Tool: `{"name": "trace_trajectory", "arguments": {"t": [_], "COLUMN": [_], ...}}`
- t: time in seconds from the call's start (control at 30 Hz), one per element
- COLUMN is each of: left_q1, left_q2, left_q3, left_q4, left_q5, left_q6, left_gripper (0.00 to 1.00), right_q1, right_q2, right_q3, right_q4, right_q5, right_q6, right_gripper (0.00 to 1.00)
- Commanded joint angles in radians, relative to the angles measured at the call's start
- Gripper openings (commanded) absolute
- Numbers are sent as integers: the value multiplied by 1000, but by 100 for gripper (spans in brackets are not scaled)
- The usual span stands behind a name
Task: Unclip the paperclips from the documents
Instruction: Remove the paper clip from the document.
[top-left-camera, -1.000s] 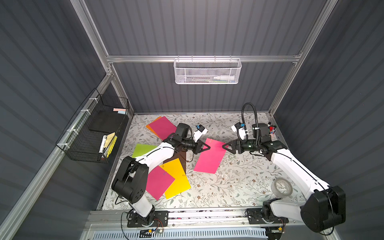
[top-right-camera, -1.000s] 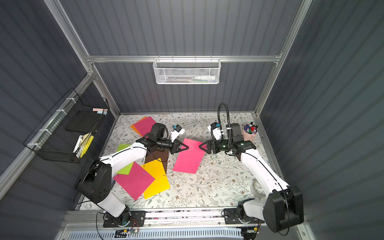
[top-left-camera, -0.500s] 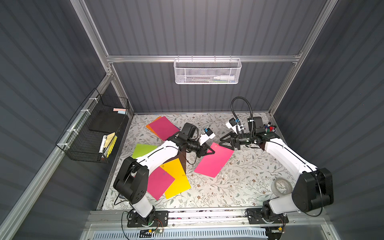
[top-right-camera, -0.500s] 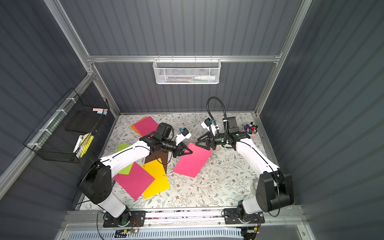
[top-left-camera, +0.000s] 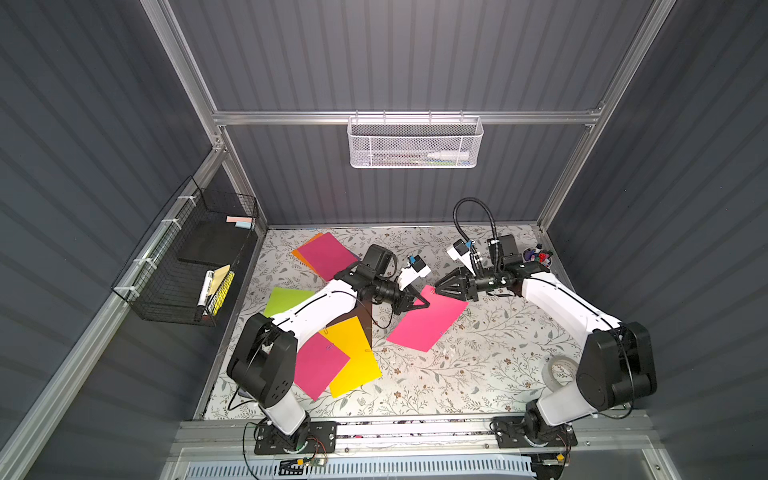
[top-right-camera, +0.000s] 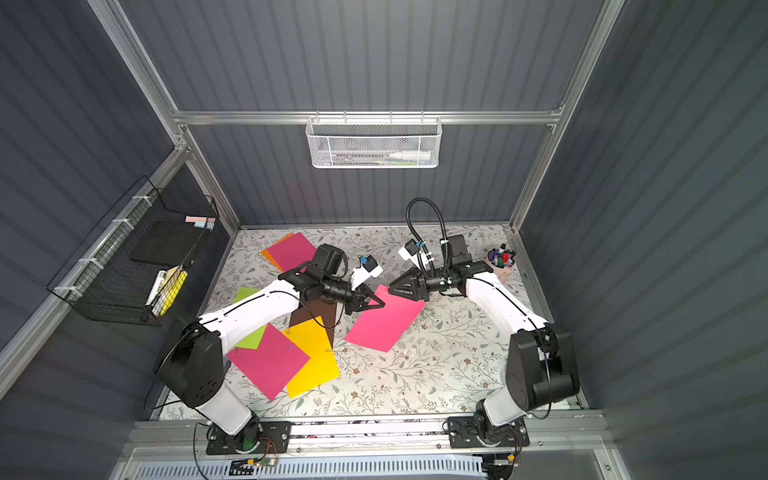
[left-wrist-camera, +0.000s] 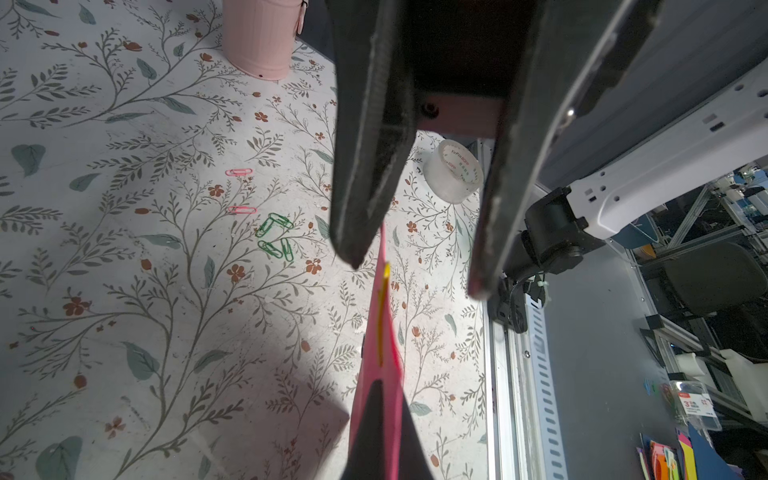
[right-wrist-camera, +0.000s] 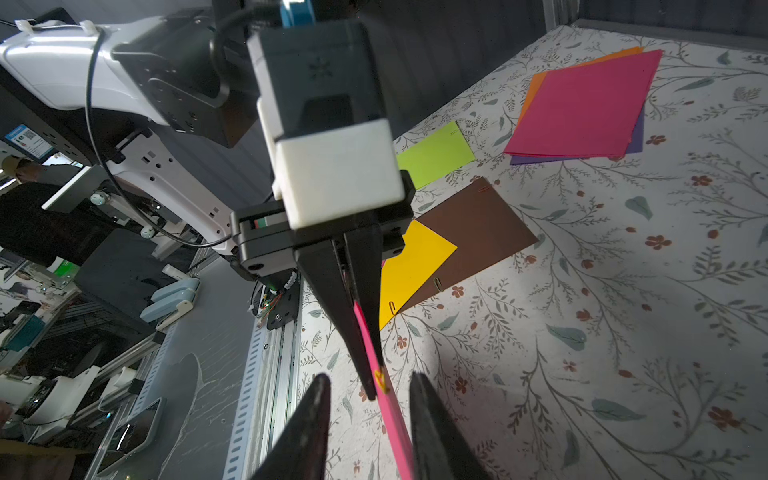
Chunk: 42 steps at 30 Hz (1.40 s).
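The right gripper (top-left-camera: 437, 287) swings in toward the left gripper (top-left-camera: 424, 304). Its jaws narrow from a wide spread, and now they straddle the lifted corner of the magenta pink paper sheet (top-left-camera: 428, 324), right where the tiny yellow wire paperclip (right-wrist-camera: 380, 380) sits. The left gripper carries that sheet rightward, turning it as it goes, and the right arm (top-left-camera: 557, 303) folds in closer.

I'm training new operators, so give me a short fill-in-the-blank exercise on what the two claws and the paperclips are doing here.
The left claw pinches an edge of the pink sheet; the clip there is ___.
The right claw is ___, one finger on either side of that clip.
The loose cluster of clips near two pink clips on the table is ___.
Missing words: yellow; open; green.
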Motion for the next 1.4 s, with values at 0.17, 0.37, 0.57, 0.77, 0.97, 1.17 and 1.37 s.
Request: {"name": "trace_trajectory", "arguments": {"t": [0.17, 0.37, 0.57, 0.77, 0.97, 1.17, 1.37], "left_q1": [-1, -1, -1, -2, -5, -18, -18], "left_q2": [12, 18, 19, 18, 21, 26, 25], "left_q3": [29, 26, 11, -3, -11, -19, -22], "left_q4": [-21, -20, -21, -17, -13, -9, -14], "left_q5": [31, 33, 16, -5, -25, -47, -65], "left_q6": [24, 25, 28, 19, 12, 3, 0], "left_gripper": [0, 0, 0, 0, 0, 0, 0], "right_q1": [12, 13, 6, -8, -20, -33, -44], "right_q2": [7, 2, -3, -2, -2, -7, -11], "right_q3": [18, 14, 11, 17, 18, 13, 10], "right_q4": [15, 21, 0, 0, 1, 13, 26], "right_q5": [6, -23, -34, -44, -46, -45, -37], "right_q6": [11, 15, -6, -2, 4, 19, 28], "right_gripper": [26, 7, 3, 6, 7, 10, 12]}}
